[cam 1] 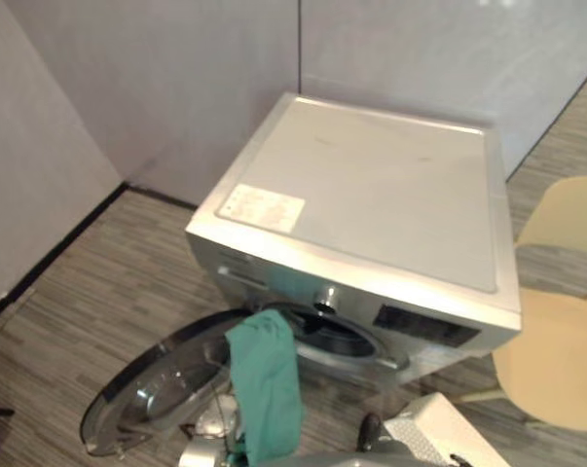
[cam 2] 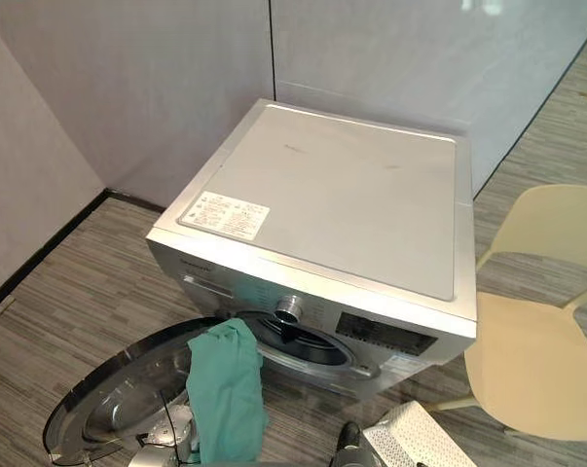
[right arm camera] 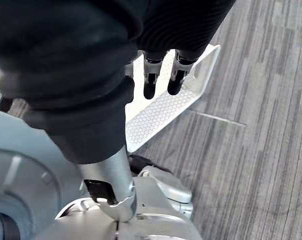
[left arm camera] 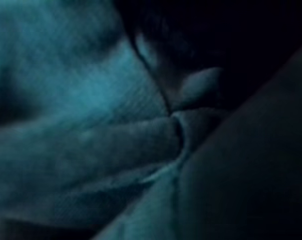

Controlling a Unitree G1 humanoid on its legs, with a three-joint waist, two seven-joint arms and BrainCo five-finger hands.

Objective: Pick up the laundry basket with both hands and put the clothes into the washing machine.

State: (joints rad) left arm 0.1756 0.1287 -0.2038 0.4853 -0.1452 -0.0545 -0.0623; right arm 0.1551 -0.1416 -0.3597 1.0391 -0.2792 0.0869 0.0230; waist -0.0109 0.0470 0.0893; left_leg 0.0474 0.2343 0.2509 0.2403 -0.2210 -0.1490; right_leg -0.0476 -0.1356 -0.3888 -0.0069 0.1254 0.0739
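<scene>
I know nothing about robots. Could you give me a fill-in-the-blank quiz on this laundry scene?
1. Next to the hanging teal cloth, the washing machine's round door is swung ____.
2. Beside the machine stands a cream-coloured ____.
3. The right hand points its fingers toward the white perforated laundry ____.

Missing words: open; chair; basket.

Pale grey walls meet in a corner above a grey striped floor (dark skirting along the left wall); a cream chair stands at the right.
</scene>
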